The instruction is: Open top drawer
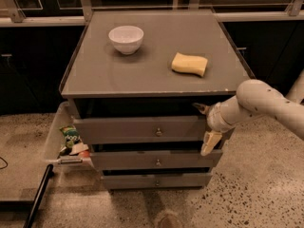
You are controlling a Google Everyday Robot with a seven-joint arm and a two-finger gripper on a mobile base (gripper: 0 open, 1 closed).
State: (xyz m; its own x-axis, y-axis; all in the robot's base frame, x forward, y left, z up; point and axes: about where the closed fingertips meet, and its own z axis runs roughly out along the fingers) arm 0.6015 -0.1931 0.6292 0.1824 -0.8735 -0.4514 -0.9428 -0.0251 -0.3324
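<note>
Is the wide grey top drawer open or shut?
Shut or barely out: grey top drawer shows dark gap above; gripper at its right end.

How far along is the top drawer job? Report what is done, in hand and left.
Done: the claw is at the right end of the top drawer front, away from its knob. In hand: it seems to be lining up on that edge; it has no grip yet. Left: the pull itself, since the drawer looks shut or barely out.
</note>
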